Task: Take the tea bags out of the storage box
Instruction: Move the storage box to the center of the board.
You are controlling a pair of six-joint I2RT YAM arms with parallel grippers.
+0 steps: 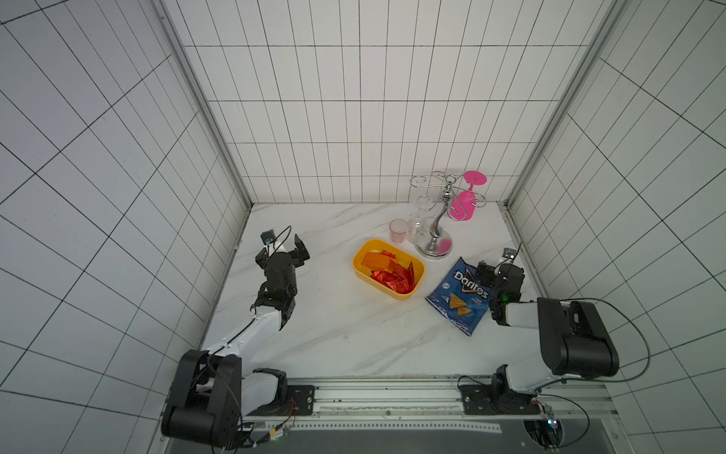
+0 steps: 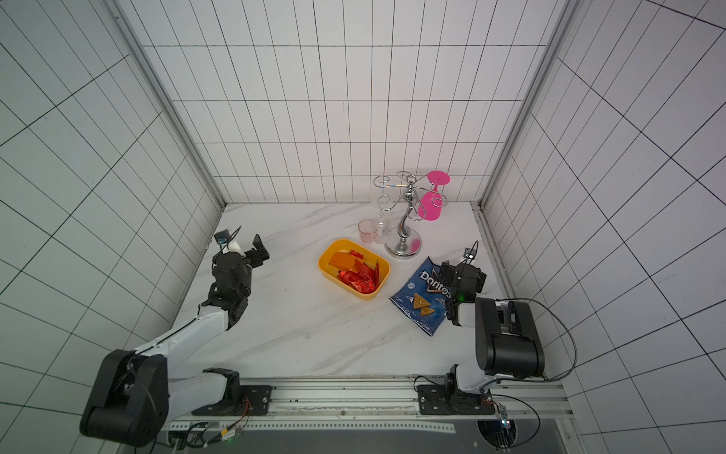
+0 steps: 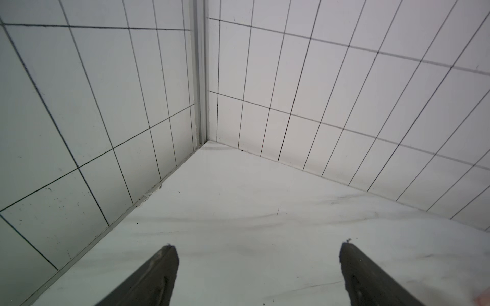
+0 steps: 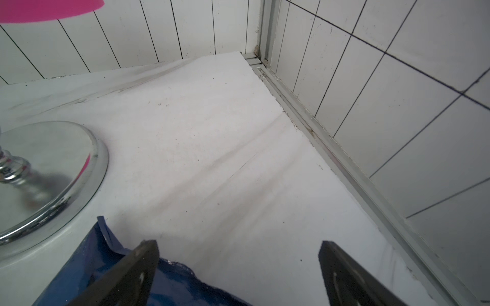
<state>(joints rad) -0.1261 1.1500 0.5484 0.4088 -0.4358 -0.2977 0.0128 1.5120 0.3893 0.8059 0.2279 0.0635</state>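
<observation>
Seeing our left gripper (image 3: 258, 250) apart, empty, facing wall corner (image 3: 201, 106) | right gripper (image 4: 238, 247) apart, over chip bag (image 4: 87, 265) edge | tea bags (image 1: 393, 277) inside storage box (image 1: 356, 261) | bare tabletop (image 1: 326, 314) between.

The right gripper (image 4: 237, 245) holds its jaws wide apart above the table (image 4: 212, 132), one finger over the crumpled edge of a blue bag (image 4: 87, 265). Near the bag stands a chrome base (image 4: 53, 164) (a pink streak mirrored in it). A pink shape (image 4: 47, 9) shows against the tiled wall (image 4: 397, 106).
</observation>
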